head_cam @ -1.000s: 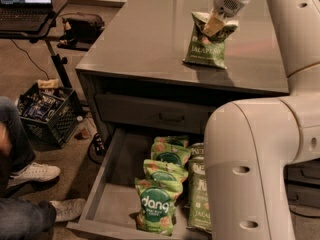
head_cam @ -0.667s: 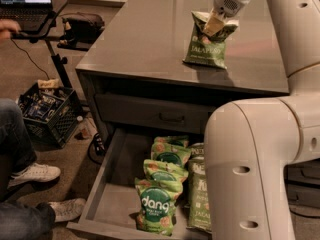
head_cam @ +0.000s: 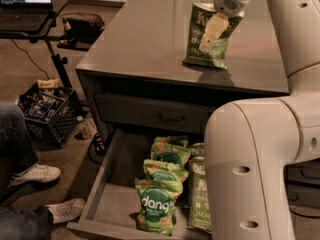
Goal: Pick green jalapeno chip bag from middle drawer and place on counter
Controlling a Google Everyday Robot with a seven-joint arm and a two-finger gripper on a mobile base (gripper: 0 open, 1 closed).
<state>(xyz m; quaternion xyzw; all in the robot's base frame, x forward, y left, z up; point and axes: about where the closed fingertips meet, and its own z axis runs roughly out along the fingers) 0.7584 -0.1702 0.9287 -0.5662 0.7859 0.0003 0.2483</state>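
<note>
The green jalapeno chip bag (head_cam: 218,52) stands upright on the counter (head_cam: 150,34), near its right front part. My gripper (head_cam: 212,33) reaches down from the upper right and is at the bag's front face. It is open, with one pale finger (head_cam: 214,28) lying across the bag's middle; the other is hidden. Below the counter, the middle drawer (head_cam: 107,184) is pulled out.
The drawer holds several bright green dang bags (head_cam: 156,204) and another olive chip bag (head_cam: 200,196). My white arm (head_cam: 250,169) fills the right foreground. On the left are a person's legs and shoes (head_cam: 35,174), a black crate (head_cam: 45,111) and a laptop stand (head_cam: 30,9).
My gripper has opened at the bag's front face. The bag's top now stands free, and the bag stays on the counter.
</note>
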